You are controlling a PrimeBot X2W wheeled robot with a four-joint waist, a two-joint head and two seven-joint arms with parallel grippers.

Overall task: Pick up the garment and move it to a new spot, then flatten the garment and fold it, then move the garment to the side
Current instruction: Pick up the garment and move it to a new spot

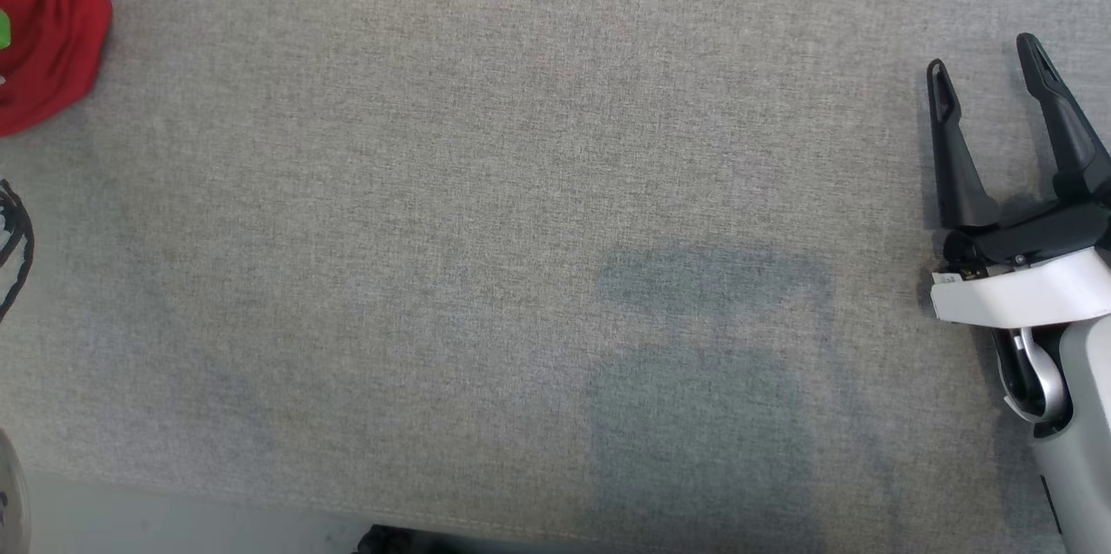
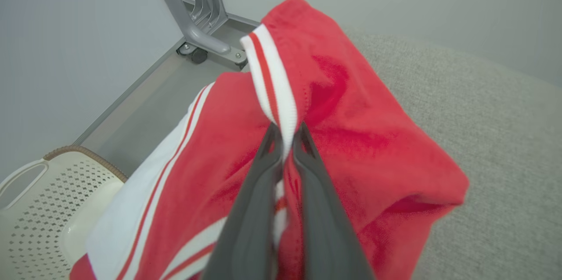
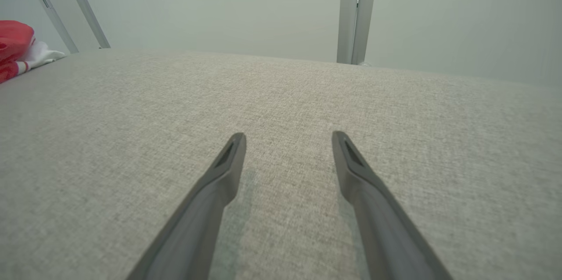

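The right end effector (image 1: 982,57) has two long black fingers (image 1: 955,154), broad at the root and tapering to narrow rounded tips, each with a slim slot cut in just short of the tip. They spring from an angular black block just above a curved white wrist band (image 1: 1024,293). At that band's left end sits a small pale label with a brownish connector beside it. Just below the band a glossy silver ring (image 1: 1041,376) curls round a dark joint, and below that runs a smooth pale grey forearm (image 1: 1085,450). Seen close, the left end effector (image 2: 288,128) has matte dark grey fingers with the same slotted tips.
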